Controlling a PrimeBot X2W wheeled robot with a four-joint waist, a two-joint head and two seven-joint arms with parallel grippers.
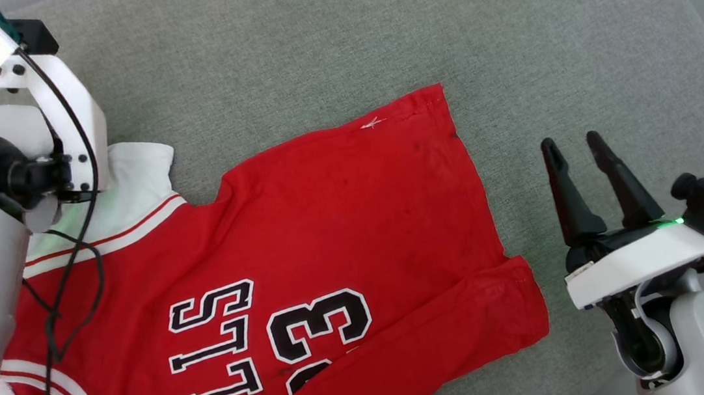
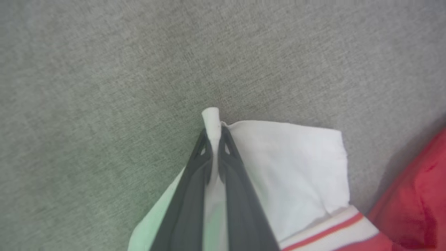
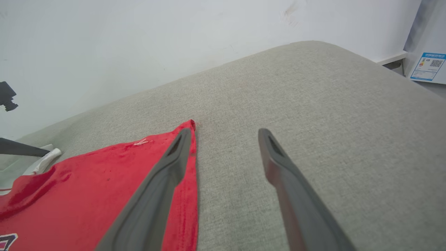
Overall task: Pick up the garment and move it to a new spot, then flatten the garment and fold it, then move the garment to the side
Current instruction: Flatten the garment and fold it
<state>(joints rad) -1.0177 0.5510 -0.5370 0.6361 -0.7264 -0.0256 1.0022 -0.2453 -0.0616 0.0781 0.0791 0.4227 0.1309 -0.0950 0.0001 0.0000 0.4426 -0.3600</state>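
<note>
The right pincer (image 1: 572, 141) hung open just beside the shirt (image 1: 329, 226), which lay mostly spread on the grey cushion (image 1: 373, 25). The left pincer (image 2: 215, 130) was clamped on its white sleeve. Flattening seemed underway; folding and setting aside remained.

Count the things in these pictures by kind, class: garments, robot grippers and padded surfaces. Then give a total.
Garments: 1, the red and white garment.
Grippers: 2, the left gripper shut on a white corner of the garment, the right gripper open off to its side.
Padded surfaces: 1, the grey cushion.
Total: 4.
</note>
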